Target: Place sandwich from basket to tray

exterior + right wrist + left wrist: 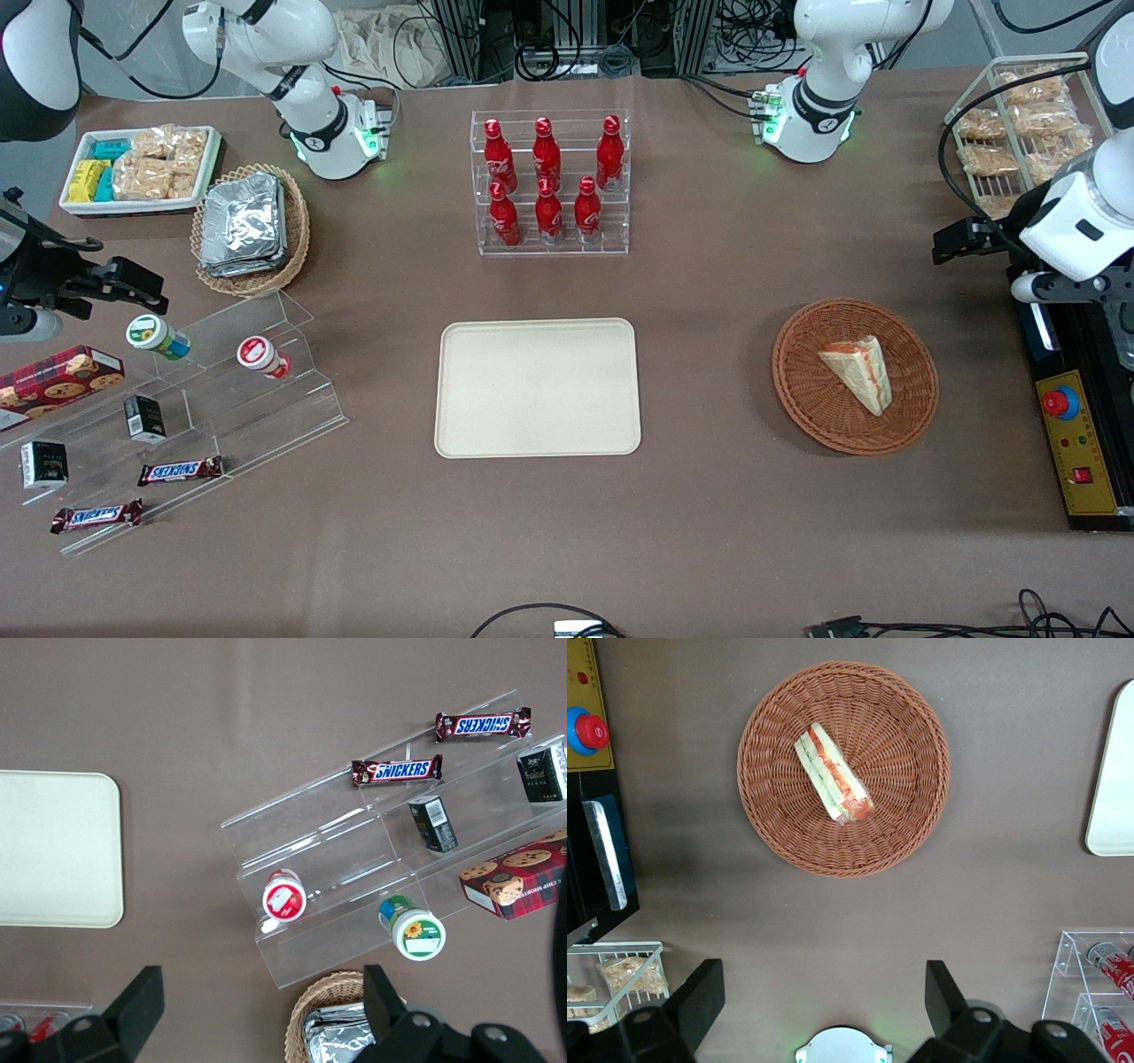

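Wicker basket (843, 769) cradles the sandwich (833, 773), while the tray (537, 387) sits bare nearby; the left arm's gripper (824, 1001) hovers high above with fingers spread, holding nothing; soft, light bread likely needs gentle pinching across its flat faces

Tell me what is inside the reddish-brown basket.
Only the sandwich lies in the basket; the weave beneath it is covered. The tool hovers open above the table, apart from the basket.
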### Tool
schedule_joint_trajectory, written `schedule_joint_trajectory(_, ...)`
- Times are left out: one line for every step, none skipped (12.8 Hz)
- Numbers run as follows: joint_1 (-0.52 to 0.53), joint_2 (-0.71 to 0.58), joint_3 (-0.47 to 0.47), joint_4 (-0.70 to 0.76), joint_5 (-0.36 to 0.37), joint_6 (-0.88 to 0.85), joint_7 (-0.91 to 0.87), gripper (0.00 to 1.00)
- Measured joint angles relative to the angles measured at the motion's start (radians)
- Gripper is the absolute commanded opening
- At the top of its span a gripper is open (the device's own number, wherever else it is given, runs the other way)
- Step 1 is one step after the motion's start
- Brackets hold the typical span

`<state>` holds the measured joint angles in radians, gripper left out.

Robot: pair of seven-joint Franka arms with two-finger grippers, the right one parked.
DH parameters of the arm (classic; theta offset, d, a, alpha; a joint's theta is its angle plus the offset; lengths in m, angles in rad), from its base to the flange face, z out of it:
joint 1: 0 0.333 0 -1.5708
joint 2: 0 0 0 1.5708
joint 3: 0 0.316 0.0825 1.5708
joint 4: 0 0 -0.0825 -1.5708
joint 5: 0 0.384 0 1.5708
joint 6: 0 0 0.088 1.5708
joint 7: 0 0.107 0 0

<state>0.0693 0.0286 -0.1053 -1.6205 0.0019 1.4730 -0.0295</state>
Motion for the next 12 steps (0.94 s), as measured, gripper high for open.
schedule_joint_trajectory(0.0,0.0,0.0,0.0,0.0,0.001,-0.002,1.0)
schedule_joint_trajectory(0.0,0.0,0.0,0.0,0.0,0.002,-0.005,1.0)
schedule_joint_trajectory(0.0,0.0,0.0,0.0,0.0,0.003,-0.007,1.0)
schedule_joint_trajectory(0.0,0.0,0.0,0.0,0.0,0.003,-0.008,1.0)
schedule_joint_trajectory(0.001,0.0,0.0,0.0,0.0,0.003,-0.008,1.0)
schedule_joint_trajectory(0.002,0.0,0.0,0.0,0.0,0.003,-0.009,1.0)
schedule_joint_trajectory(0.003,0.0,0.0,0.0,0.0,0.003,-0.01,1.0)
schedule_joint_trajectory(0.004,0.0,0.0,0.0,0.0,0.003,-0.011,1.0)
schedule_joint_trajectory(0.004,0.0,0.0,0.0,0.0,0.003,-0.012,1.0)
schedule_joint_trajectory(0.004,0.0,0.0,0.0,0.0,0.003,-0.019,1.0)
schedule_joint_trajectory(0.004,0.001,0.0,0.0,0.0,0.003,-0.042,1.0)
schedule_joint_trajectory(0.005,0.003,0.001,0.0,0.0,0.003,-0.086,1.0)
